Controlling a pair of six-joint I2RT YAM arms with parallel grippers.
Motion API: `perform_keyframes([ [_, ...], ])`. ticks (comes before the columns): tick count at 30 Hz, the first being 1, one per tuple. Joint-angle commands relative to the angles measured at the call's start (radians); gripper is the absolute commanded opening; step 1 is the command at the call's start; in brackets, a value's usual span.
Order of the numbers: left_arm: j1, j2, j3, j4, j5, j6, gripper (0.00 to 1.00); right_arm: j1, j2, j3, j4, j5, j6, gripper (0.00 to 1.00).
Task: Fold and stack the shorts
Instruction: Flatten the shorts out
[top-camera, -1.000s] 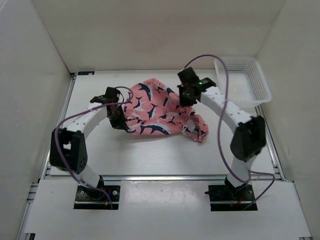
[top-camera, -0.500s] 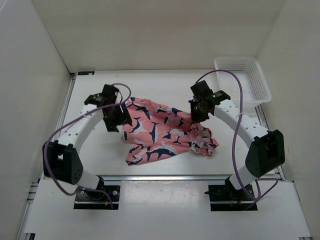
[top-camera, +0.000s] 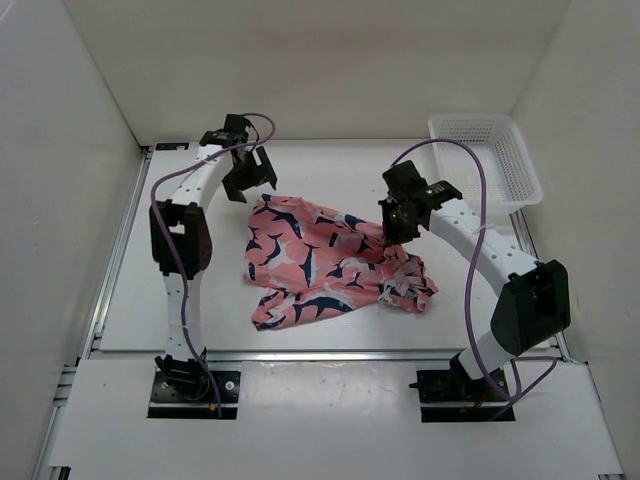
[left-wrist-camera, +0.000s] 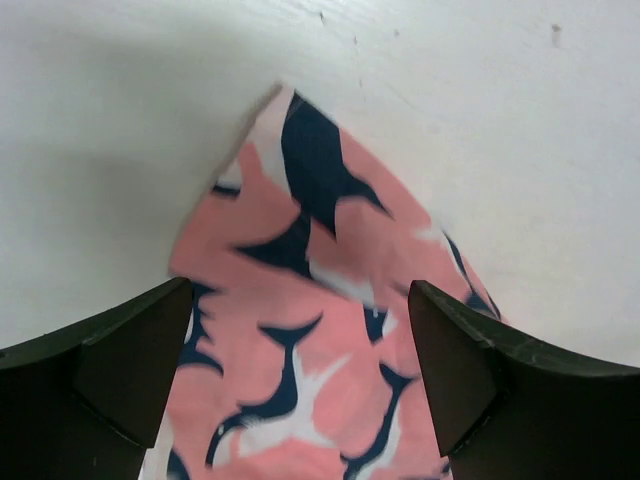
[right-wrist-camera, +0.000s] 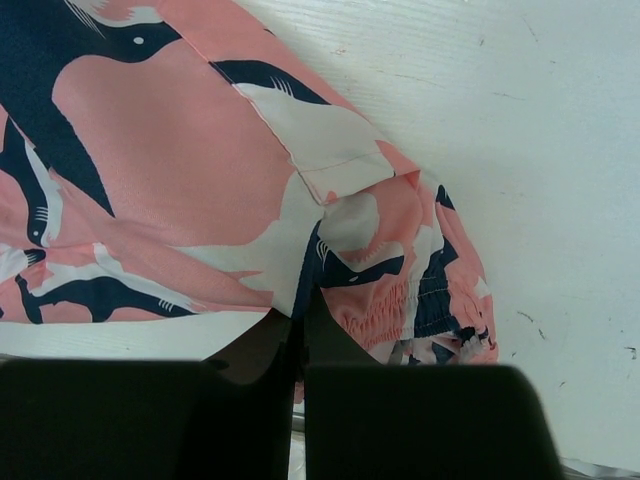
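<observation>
The shorts (top-camera: 315, 262), salmon-pink with navy-and-white shark shapes, lie spread and rumpled on the white table, their gathered waistband bunched at the right end. My left gripper (top-camera: 250, 178) hovers open just beyond their far-left corner; in the left wrist view its fingertips (left-wrist-camera: 150, 340) stand wide apart above the loose fabric (left-wrist-camera: 310, 330), holding nothing. My right gripper (top-camera: 393, 232) holds the right part of the shorts raised above the table. The right wrist view shows it (right-wrist-camera: 303, 305) shut, pinching a navy-trimmed fold of the shorts (right-wrist-camera: 180, 150) beside the elastic waistband.
A white plastic basket (top-camera: 520, 165) stands at the far right corner of the table. White walls close in the table at the left, back and right. Both arms' purple cables loop above the surface.
My left gripper has opened, let go of the shorts and swung back toward the far left. The shorts came down and spread toward the near side; the right gripper stayed shut on them.
</observation>
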Motion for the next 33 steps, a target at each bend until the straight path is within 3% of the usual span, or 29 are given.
perform_keyframes([
  [1,-0.004,0.084,0.142,-0.076,-0.005,0.002,1.00,-0.006,-0.040,0.015,-0.003,0.000,-0.017,0.00],
  [8,-0.022,0.252,0.224,-0.072,-0.008,-0.055,1.00,-0.015,-0.029,0.015,-0.013,-0.010,-0.017,0.00],
  [11,-0.031,0.290,0.236,-0.062,0.010,-0.064,0.89,-0.015,-0.020,0.024,-0.013,-0.010,-0.026,0.00],
  [12,-0.031,0.290,0.225,-0.062,0.010,-0.076,0.80,-0.015,-0.020,0.024,-0.013,-0.010,-0.036,0.00],
  [13,-0.031,0.290,0.215,-0.046,0.019,-0.076,0.58,-0.015,-0.020,0.033,-0.022,-0.010,-0.036,0.00],
  [15,-0.031,0.278,0.202,-0.024,0.019,-0.090,0.29,-0.024,-0.010,0.033,-0.022,-0.010,-0.036,0.00],
  [16,-0.031,0.269,0.202,-0.024,0.019,-0.090,0.16,-0.024,-0.010,0.033,-0.022,-0.010,-0.036,0.00],
  [17,-0.031,0.269,0.202,-0.024,0.010,-0.090,0.10,-0.024,-0.010,0.033,-0.022,-0.010,-0.036,0.00],
  [19,-0.031,0.227,0.202,-0.024,0.010,-0.090,0.10,-0.024,-0.010,0.033,-0.022,0.004,-0.023,0.06],
  [20,-0.031,0.211,0.190,-0.024,-0.002,-0.090,0.10,-0.024,-0.010,0.033,-0.022,0.004,-0.023,0.19],
  [22,-0.041,0.155,0.144,-0.024,-0.013,-0.090,0.10,-0.024,-0.001,0.024,-0.022,0.004,-0.011,0.32],
  [26,-0.050,0.069,0.049,-0.002,-0.033,-0.081,0.10,-0.024,0.022,0.013,-0.011,0.004,0.009,0.32],
  [30,-0.068,0.000,-0.046,0.025,-0.033,-0.081,0.10,-0.024,0.001,0.013,-0.011,-0.036,0.050,0.73],
  [33,-0.081,-0.032,-0.086,0.047,-0.033,-0.081,0.10,-0.024,-0.053,-0.011,0.010,-0.045,0.063,0.71],
])
